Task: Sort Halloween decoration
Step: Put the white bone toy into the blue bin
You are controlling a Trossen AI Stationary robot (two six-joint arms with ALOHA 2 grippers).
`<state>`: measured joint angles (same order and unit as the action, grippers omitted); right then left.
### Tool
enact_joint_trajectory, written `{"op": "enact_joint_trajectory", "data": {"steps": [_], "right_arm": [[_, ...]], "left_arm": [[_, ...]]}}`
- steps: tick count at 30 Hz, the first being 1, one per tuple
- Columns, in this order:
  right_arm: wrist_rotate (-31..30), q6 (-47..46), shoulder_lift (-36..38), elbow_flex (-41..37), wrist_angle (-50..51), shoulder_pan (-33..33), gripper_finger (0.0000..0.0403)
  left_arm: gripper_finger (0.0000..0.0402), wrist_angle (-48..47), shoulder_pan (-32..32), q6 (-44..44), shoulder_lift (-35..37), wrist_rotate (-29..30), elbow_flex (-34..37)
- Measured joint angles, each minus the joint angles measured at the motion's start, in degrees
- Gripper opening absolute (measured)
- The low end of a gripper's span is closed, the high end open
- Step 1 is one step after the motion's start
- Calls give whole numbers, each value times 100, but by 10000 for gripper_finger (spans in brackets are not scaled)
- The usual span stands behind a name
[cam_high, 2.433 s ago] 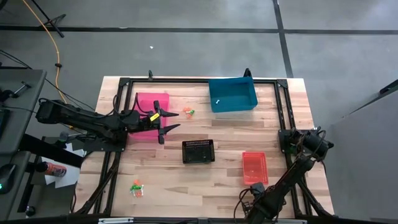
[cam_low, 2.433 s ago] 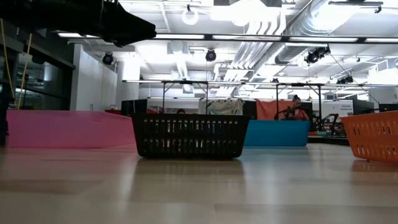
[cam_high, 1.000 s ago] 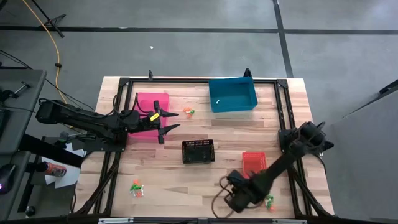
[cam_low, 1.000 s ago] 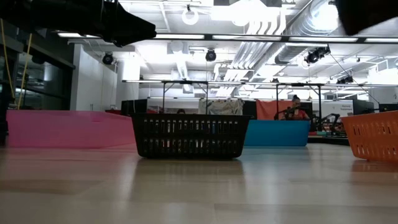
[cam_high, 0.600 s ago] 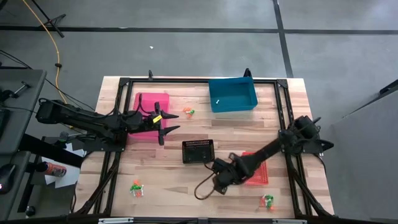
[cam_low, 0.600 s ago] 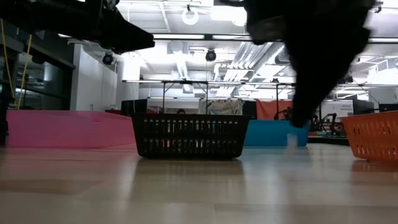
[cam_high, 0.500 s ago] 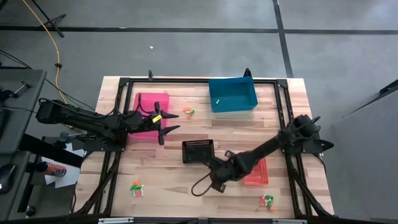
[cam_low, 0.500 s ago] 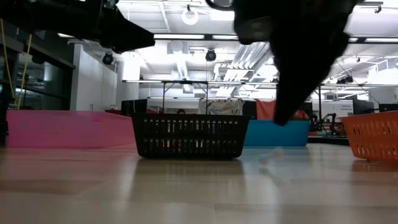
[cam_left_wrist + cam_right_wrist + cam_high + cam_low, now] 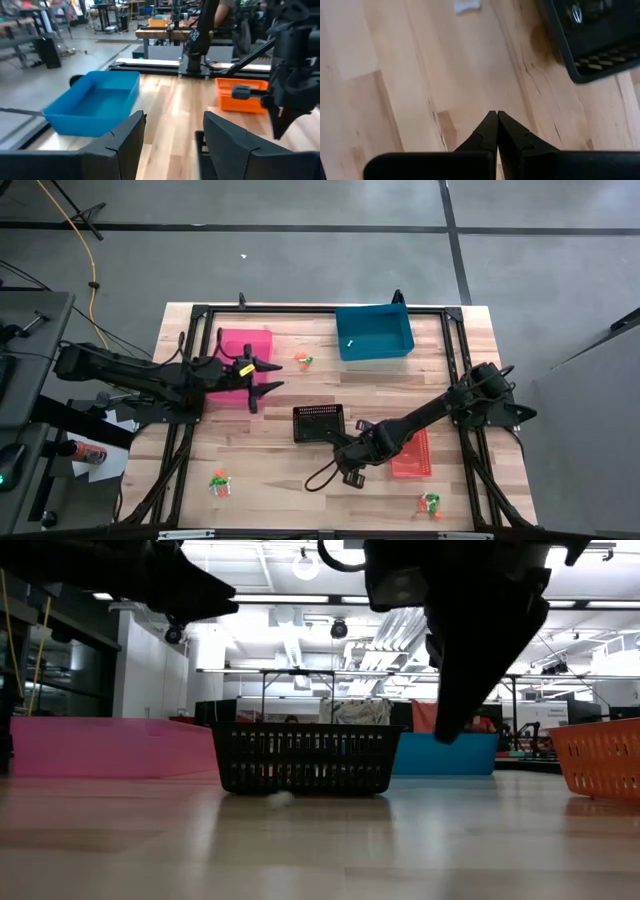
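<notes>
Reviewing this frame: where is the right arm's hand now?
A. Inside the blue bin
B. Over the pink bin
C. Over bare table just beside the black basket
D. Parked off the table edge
C: the right hand hangs over bare wood next to the black basket, fingers shut and empty in its wrist view; the left hand is the one by the pink bin.

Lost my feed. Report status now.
Left end effector open, beside pink bin. Right end effector shut, empty, low by black basket. White trinket loose ahead. Path unobstructed.
</notes>
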<state>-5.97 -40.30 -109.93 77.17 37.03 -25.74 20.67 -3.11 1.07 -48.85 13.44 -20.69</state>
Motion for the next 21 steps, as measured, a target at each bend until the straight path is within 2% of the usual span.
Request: {"op": "enact_joint_trajectory", "data": {"steps": [8, 13, 16, 21], "right_arm": [[-3, 519, 0, 0, -1063, 0, 0], [-2, 1009, 0, 0, -1335, 51, 0], [-14, 1189, 0, 0, -1319, 144, 0], [-419, 1431, 0, 0, -1150, 333, 0]], "left_arm": [[188, -559, -257, 625, 219, -261, -1], [188, -725, -488, 772, 224, -261, 0], [188, -890, -679, 1346, 224, -259, -2], [188, -1911, -1246, 2893, 162, -283, -2]]}}
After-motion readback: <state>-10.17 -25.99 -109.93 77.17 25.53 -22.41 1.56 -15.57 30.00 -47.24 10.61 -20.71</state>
